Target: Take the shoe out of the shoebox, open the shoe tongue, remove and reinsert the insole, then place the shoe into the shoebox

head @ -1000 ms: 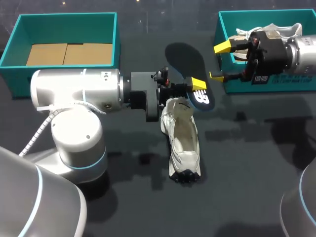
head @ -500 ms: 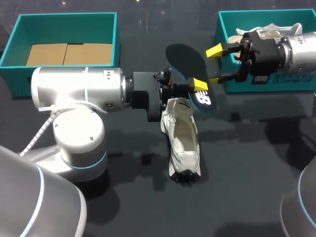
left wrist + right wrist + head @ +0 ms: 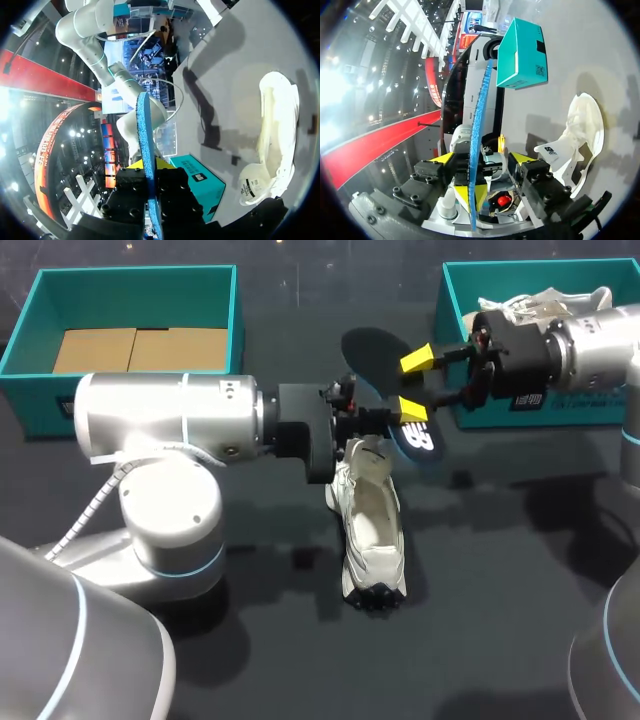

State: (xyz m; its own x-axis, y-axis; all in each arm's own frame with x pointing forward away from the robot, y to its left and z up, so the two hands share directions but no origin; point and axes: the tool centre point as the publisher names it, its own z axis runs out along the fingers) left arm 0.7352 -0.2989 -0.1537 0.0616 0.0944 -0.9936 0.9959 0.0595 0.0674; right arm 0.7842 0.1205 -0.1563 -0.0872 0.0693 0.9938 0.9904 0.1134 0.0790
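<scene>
Dark on its face and blue along its edge, the insole [image 3: 375, 355] is held up off the desk [image 3: 500, 570], above and just beyond the toe of the white shoe [image 3: 368, 510]. The left end effector [image 3: 395, 418] is clamped on the insole's lower end. In the left wrist view the insole [image 3: 142, 130] stands edge-on, pinched between that arm's black fingers, and the shoe [image 3: 277, 125] lies off to one side on the desk. The right end effector [image 3: 415, 383] reaches in from the right with its yellow-tipped fingers apart, one on each side of the insole. The right wrist view shows the blue edge [image 3: 480, 110] rising between them with a gap on both sides, and the shoe [image 3: 580, 130] beside it, opening upward. The shoe lies on its sole near the middle of the desk, heel toward the near edge. At the far left stands a teal box [image 3: 130, 285] with brown cardboard inside. The teal shoebox [image 3: 470, 415] at the far right holds another white shoe [image 3: 545, 302].
</scene>
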